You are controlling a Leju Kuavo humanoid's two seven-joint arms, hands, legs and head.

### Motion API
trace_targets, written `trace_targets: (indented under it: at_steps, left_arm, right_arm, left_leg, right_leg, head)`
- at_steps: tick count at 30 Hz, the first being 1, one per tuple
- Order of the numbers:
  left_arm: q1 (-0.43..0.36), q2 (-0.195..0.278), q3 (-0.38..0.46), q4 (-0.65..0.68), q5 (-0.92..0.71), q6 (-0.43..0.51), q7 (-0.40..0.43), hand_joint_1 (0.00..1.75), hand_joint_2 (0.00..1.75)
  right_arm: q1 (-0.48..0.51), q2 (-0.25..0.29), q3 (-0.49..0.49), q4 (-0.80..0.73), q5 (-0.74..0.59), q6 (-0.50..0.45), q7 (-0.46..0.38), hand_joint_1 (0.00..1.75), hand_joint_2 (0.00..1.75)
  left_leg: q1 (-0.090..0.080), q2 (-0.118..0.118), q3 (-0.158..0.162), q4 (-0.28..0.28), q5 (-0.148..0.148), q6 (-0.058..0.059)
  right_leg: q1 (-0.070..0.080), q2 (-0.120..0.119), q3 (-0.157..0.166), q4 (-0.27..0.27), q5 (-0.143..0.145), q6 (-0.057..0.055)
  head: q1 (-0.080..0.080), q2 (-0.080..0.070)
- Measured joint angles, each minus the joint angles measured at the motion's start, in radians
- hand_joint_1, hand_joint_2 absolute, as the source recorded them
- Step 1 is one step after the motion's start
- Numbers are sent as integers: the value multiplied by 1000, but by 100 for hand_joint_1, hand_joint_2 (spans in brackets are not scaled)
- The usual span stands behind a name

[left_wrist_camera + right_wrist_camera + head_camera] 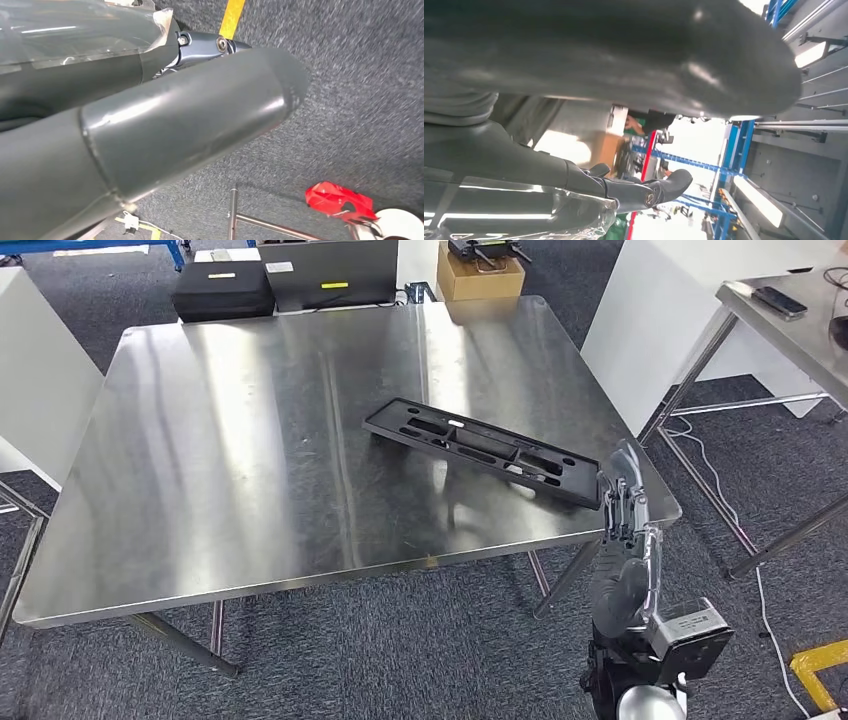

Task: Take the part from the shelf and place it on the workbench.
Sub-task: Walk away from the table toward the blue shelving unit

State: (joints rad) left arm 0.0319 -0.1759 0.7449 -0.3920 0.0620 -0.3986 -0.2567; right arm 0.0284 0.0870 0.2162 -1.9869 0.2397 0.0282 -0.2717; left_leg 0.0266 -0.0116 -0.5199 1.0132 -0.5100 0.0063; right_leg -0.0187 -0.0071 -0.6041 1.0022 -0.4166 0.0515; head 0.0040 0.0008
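Note:
The part (480, 448) is a long flat black plastic panel with several cut-outs. It lies on the steel workbench (250, 460), slanting from the middle toward the front right corner. My right hand (625, 508) stands upright at the bench's right edge, just beside the part's near end, fingers straight and holding nothing. In the right wrist view its thick thumb (624, 70) and dark fingers (649, 192) stretch apart with nothing between them. My left hand (175, 120) hangs over grey carpet with its thumb and fingers straight and nothing in them.
A black case (222, 288), a grey box (330, 270) and a cardboard box (480, 275) stand behind the bench. A second steel table (790, 330) is at the right. A red object (340, 200) lies on the floor.

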Motion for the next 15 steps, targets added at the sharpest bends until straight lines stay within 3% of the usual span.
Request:
trace_targets:
  at_steps: [2,4,5,6,7,9,11,12,13,15]
  left_arm:
    - [-2,-1,5,-1,-5,0,0,0,0]
    - [-3,-1,9,-2,-8,0,0,0,0]
    - [-3,-1,11,-2,-9,0,0,0,0]
    - [-3,-1,12,-2,-11,0,0,0,0]
    - [-3,-1,14,-2,-15,0,0,0,0]
    - [-4,-1,18,-2,-21,-1,0,0,0]
    - [-5,-4,23,-2,-25,-2,0,0,0]
    - [-5,-5,25,-2,-26,-2,0,0,0]
    - [-5,-6,27,-2,-27,-2,0,0,0]
    - [-5,-7,30,-2,-27,-3,0,0,0]
  right_arm:
    - [3,0,-7,1,-2,0,3,0,0]
    - [3,1,-13,2,-3,0,4,0,0]
    - [4,1,-15,2,-3,0,4,0,0]
    - [5,1,-17,4,-4,0,4,0,0]
    - [6,1,-19,5,-4,0,4,0,0]
    - [7,2,-20,7,-4,0,4,0,0]
    - [7,3,-20,7,-5,0,4,0,0]
    - [7,4,-21,7,-6,0,4,0,0]
    - [7,4,-21,7,-6,0,4,0,0]
    - [8,5,-22,8,-6,0,5,0,0]
  left_leg:
    - [-1,6,-24,-5,23,30]
    - [-5,10,-52,-5,45,44]
    - [-7,12,-67,-4,56,45]
    - [-10,13,-81,-4,67,46]
    - [-13,14,-95,-4,78,46]
    - [-18,15,-117,-3,99,43]
    - [-20,14,-130,-4,119,36]
    - [-20,15,-132,-6,129,31]
    - [-20,15,-133,-10,140,24]
    - [-18,14,-137,-18,151,11]
  right_leg:
    - [-4,1,-34,58,-55,-3]
    - [-4,2,-77,185,-141,-12]
    - [-3,3,-87,246,-168,-10]
    - [-3,3,-84,283,-175,-5]
    - [-1,3,-62,286,-164,1]
    - [5,3,32,186,-125,4]
    - [15,2,143,28,-124,-12]
    - [20,2,175,-26,-131,-21]
    - [25,3,187,-55,-136,-28]
    - [21,3,176,-65,-117,-39]
  head:
    - [4,0]
    - [7,0]
    - [7,0]
    - [7,0]
    - [7,0]
    - [7,0]
    - [6,0]
    - [5,0]
    - [5,0]
    - [6,0]
